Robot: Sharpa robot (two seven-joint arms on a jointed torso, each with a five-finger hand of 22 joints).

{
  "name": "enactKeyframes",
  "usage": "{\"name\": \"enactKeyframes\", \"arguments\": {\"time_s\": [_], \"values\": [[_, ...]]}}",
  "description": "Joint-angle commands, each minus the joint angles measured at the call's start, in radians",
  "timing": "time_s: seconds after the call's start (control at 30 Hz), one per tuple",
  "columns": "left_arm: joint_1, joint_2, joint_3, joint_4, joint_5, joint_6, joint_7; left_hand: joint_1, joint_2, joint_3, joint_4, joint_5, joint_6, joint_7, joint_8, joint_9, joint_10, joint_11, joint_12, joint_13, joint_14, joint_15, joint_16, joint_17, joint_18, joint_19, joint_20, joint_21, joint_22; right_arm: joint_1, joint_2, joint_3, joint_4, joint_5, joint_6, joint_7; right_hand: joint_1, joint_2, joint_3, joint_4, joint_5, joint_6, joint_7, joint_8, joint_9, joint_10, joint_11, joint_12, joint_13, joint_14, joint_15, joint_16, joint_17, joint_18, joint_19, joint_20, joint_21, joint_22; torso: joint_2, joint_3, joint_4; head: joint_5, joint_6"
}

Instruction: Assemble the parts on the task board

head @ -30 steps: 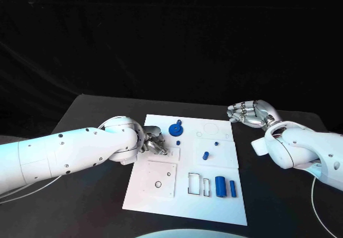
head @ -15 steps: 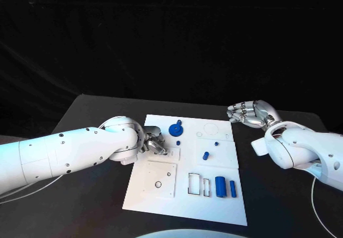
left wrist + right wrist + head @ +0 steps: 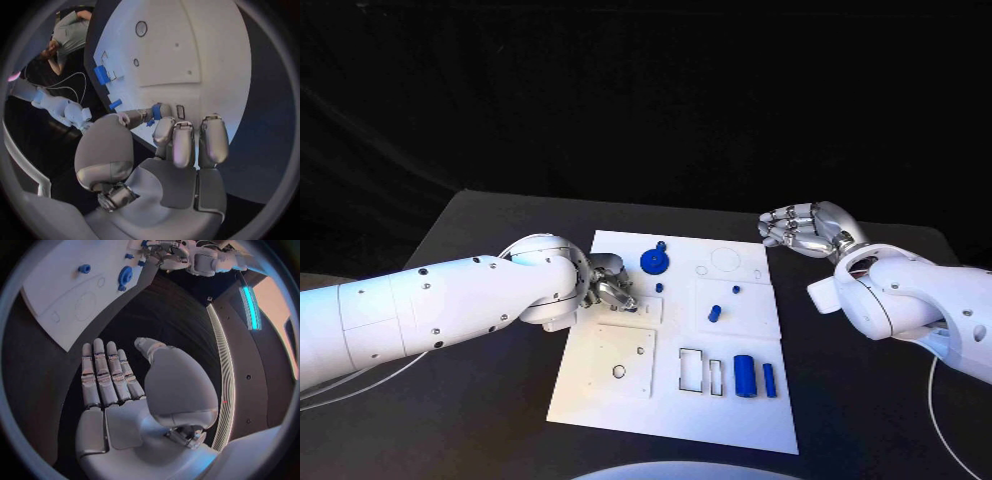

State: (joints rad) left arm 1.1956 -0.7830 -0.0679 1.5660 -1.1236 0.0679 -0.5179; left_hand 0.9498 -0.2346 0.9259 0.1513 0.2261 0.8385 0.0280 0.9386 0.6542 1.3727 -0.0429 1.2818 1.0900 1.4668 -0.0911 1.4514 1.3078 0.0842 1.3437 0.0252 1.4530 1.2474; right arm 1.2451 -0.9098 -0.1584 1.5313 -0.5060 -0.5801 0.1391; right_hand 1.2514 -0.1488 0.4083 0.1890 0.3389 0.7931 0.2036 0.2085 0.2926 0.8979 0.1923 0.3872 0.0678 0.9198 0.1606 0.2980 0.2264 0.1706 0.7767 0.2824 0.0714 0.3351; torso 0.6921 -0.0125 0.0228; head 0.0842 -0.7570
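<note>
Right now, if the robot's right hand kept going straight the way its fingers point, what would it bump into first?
Probably the near corner of the white task board. The right hand is open over bare black table, fingers aimed at that corner with nothing between. Height is unclear, so it might pass above.

A robotics lab: black-draped backdrop, black table, white task board for assembly trials.
</note>
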Motion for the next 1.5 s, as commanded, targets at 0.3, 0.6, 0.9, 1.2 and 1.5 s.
{"name": "enactKeyframes", "arguments": {"time_s": [0.3,0.6,0.9,1.2,1.5], "values": [[-0.002,0.005,0.0,-0.004,0.014,0.014,0.006,-0.021,-0.005,-0.05,0.027,0.0,0.022,-0.012,0.008,-0.02,0.004,-0.007,0.009,0.006,0.059,-0.009,0.005,0.093,-0.014,0.009,0.004,-0.005,0.005,0.0,0.0,0.0,0.001,-0.006,0.016,0.001,-0.01,-0.001,0.001,0.004,0.005,0.007,0.058,-0.004,-0.001,-0.002,0.007,0.005,-0.001,0.004,0.002,-0.007,-0.001,0.011,0.001,0.0,-0.007,-0.002,0.0,0.0004,0.0001,-0.001,0.0],[-0.002,0.006,0.0,-0.007,0.014,0.012,0.006,-0.028,-0.002,-0.089,0.057,0.0,0.026,-0.013,0.008,-0.031,0.005,-0.008,0.011,0.007,0.06,-0.009,0.006,0.094,-0.015,0.011,0.003,-0.005,0.007,0.0,0.0,0.0,0.001,-0.006,0.017,0.0,-0.011,-0.001,0.0,0.004,0.005,0.007,0.058,-0.004,-0.001,-0.002,0.007,0.005,-0.001,0.004,0.002,-0.008,-0.002,0.011,0.0,0.0,-0.007,-0.003,0.0,0.0003,-0.0001,-0.002,0.001],[-0.002,0.006,0.0,-0.009,0.014,0.013,0.006,-0.028,-0.003,-0.135,0.086,0.0,0.031,-0.014,0.01,-0.041,0.007,-0.008,0.013,0.01,0.06,-0.009,0.006,0.094,-0.016,0.014,0.003,-0.004,0.011,0.0,-0.001,0.0,0.002,-0.006,0.017,0.0,-0.011,-0.001,0.0,0.004,0.006,0.007,0.058,-0.004,-0.002,-0.002,0.007,0.006,-0.001,0.003,0.002,-0.009,-0.002,0.011,-0.001,0.0,-0.007,-0.004,0.0,0.0001,-0.0002,-0.002,0.001],[-0.002,0.007,0.0,-0.011,0.014,0.013,0.006,-0.018,-0.007,-0.184,0.112,0.001,0.033,-0.015,0.011,-0.052,0.007,-0.009,0.013,0.01,0.06,-0.01,0.006,0.094,-0.016,0.016,0.002,-0.005,0.012,0.0,-0.001,0.0,0.002,-0.006,0.019,0.0,-0.013,-0.002,-0.001,0.005,0.006,0.007,0.059,-0.004,-0.002,-0.002,0.007,0.006,-0.002,0.003,0.003,-0.01,-0.003,0.011,-0.002,0.0,-0.007,-0.005,0.0,-0.0001,0.0,-0.003,0.0],[-0.002,0.007,0.0,-0.011,0.014,0.015,0.006,-0.014,-0.007,-0.198,0.121,0.001,0.034,-0.015,0.011,-0.055,0.008,-0.009,0.014,0.012,0.06,-0.01,0.006,0.094,-0.016,0.016,0.002,-0.005,0.012,0.0,-0.001,0.0,0.002,-0.006,0.02,0.0,-0.016,-0.004,-0.003,0.006,0.006,0.008,0.059,-0.004,-0.002,-0.002,0.007,0.007,-0.002,0.003,0.003,-0.011,-0.004,0.01,-0.003,0.0,-0.007,-0.007,0.0,0.0,0.0,-0.003,-0.001]]}}
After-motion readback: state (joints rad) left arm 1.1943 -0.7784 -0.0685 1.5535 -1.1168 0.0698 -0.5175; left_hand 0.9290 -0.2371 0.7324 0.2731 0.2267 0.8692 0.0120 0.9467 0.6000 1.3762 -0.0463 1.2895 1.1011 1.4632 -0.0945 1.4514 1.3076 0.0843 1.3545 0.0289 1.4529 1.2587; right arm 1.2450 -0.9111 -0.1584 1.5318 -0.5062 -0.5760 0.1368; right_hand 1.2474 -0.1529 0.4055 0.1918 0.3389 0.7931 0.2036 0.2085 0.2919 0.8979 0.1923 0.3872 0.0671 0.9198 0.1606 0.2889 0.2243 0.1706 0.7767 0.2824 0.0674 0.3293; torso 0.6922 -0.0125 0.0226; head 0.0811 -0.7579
